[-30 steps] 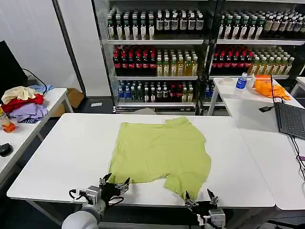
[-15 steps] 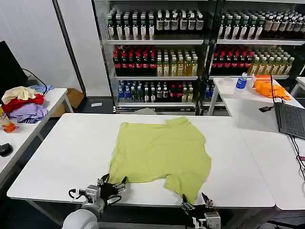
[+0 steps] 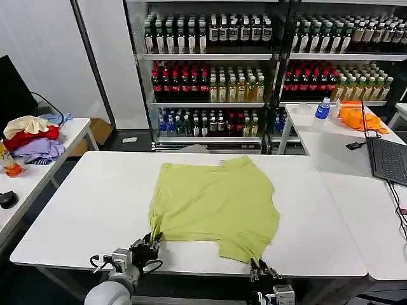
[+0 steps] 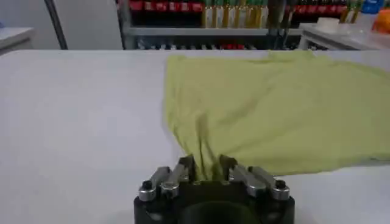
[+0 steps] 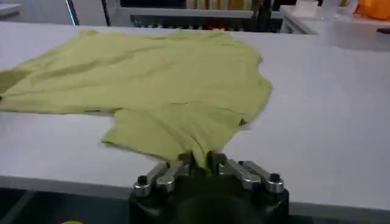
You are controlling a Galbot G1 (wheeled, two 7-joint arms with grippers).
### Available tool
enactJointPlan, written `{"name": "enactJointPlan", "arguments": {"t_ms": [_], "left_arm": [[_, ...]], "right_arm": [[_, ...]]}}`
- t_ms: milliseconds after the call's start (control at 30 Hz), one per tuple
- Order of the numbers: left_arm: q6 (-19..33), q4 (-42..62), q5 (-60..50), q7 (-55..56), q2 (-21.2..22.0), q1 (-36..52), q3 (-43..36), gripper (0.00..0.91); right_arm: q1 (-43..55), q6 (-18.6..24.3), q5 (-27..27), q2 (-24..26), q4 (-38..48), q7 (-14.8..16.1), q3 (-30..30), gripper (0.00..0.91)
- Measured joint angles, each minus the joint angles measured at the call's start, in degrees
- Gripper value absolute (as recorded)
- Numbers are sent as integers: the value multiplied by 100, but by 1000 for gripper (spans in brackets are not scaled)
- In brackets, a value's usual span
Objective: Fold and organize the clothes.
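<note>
Lime T-shirt (image 3: 213, 206) spread mid-frame on white tabletop (image 3: 95, 210); left pincer (image 4: 207, 171) and right pincer (image 5: 201, 163) each pinching a near-edge corner at lower frame, probably readying a fold away.

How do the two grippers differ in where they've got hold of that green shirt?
The left gripper pinches the T-shirt at its near left corner, where the cloth bunches into tight creases. The right gripper pinches the tip of the flap that reaches the table's front edge, which lies smoother. Both are shut on the shirt's near hem.
</note>
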State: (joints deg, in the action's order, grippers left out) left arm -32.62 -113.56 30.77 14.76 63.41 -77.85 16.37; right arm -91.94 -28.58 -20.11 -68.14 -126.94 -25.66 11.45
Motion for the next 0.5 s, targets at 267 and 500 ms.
{"name": "enactJointPlan", "arguments": {"t_ms": [267, 500], "left_arm": [[98, -187, 219, -26, 11, -163, 143, 30], [99, -580, 404, -10, -59, -416, 406, 30]], "right_arm": [[-156, 212, 29, 86, -297, 141, 191, 0], [-348, 362, 66, 175, -693, 274, 395, 0]]}}
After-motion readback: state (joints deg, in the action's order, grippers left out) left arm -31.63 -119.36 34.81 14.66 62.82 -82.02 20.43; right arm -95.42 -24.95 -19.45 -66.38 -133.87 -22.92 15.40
